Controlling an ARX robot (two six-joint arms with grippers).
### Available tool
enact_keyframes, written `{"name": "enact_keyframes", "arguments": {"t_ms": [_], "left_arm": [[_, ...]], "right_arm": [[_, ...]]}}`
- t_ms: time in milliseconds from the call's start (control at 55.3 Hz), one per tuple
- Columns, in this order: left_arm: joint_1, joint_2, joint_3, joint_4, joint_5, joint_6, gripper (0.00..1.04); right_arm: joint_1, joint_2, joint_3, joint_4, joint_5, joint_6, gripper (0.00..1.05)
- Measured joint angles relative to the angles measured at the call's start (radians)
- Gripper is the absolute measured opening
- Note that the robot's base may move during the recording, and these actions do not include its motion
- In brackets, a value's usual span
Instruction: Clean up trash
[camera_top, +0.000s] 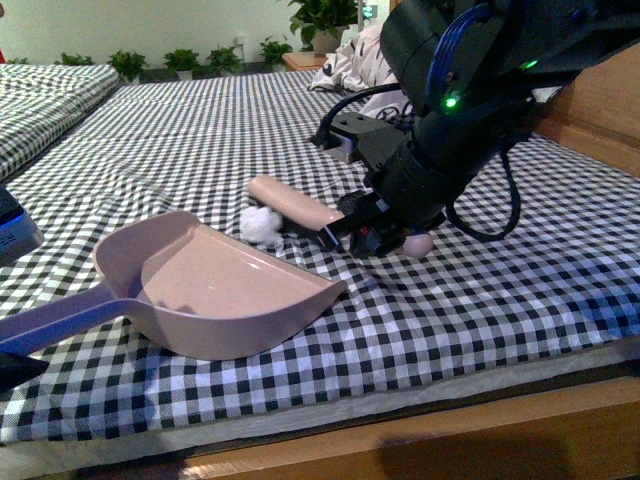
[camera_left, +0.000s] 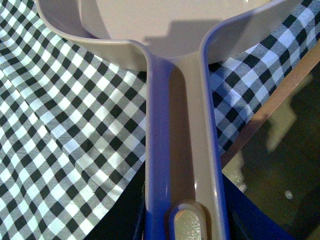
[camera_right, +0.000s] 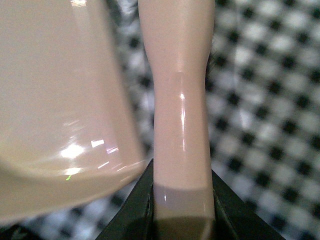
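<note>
The trash, a small crumpled white wad, lies on the checked cloth just beyond the mouth of the pinkish-beige dustpan. My left gripper is shut on the dustpan's handle, which leaves the front view at the lower left. My right gripper is shut on the pink brush handle. The handle lies low over the cloth, with its far end just behind the wad. In the right wrist view the brush handle runs out from between the jaws of my right gripper, with the dustpan beside it.
The black-and-white checked cloth covers a surface with a wooden front edge. A pile of clothing and potted plants sit at the back. A dark object is at the left edge.
</note>
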Motion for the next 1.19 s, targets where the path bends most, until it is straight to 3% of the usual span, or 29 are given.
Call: {"name": "enact_keyframes", "arguments": {"t_ms": [90, 181, 253, 362, 452, 506, 633, 741, 922, 1194], "left_arm": [[0.000, 0.000, 0.000, 0.000, 0.000, 0.000, 0.27], [0.000, 0.000, 0.000, 0.000, 0.000, 0.000, 0.27], [0.000, 0.000, 0.000, 0.000, 0.000, 0.000, 0.27], [0.000, 0.000, -0.001, 0.000, 0.000, 0.000, 0.27], [0.000, 0.000, -0.001, 0.001, 0.001, -0.003, 0.27], [0.004, -0.003, -0.033, 0.098, -0.001, -0.062, 0.27], [0.015, -0.033, -0.046, 0.268, -0.065, -0.274, 0.27], [0.029, -0.102, -0.034, 0.343, -0.183, -0.394, 0.27], [0.029, -0.195, -0.011, 0.381, -0.318, -0.436, 0.27], [-0.027, -0.441, -0.004, 0.362, -0.483, -0.409, 0.26]], "right_arm": [[-0.018, -0.070, -0.037, -0.093, -0.187, -0.038, 0.20], [-0.043, -0.147, -0.065, -0.171, -0.301, -0.094, 0.20], [-0.089, -0.227, -0.105, -0.157, -0.264, -0.129, 0.20], [-0.157, -0.272, -0.178, 0.000, -0.151, -0.106, 0.20], [-0.202, -0.309, -0.272, 0.164, -0.001, -0.015, 0.20], [-0.232, -0.365, -0.336, 0.244, 0.032, 0.073, 0.20], [-0.301, -0.537, -0.428, 0.314, 0.007, 0.229, 0.20], [-0.374, -0.705, -0.469, 0.321, -0.031, 0.350, 0.20], [-0.470, -0.922, -0.486, 0.300, -0.120, 0.478, 0.20], [-0.544, -1.152, -0.491, 0.270, -0.253, 0.589, 0.20]]}}
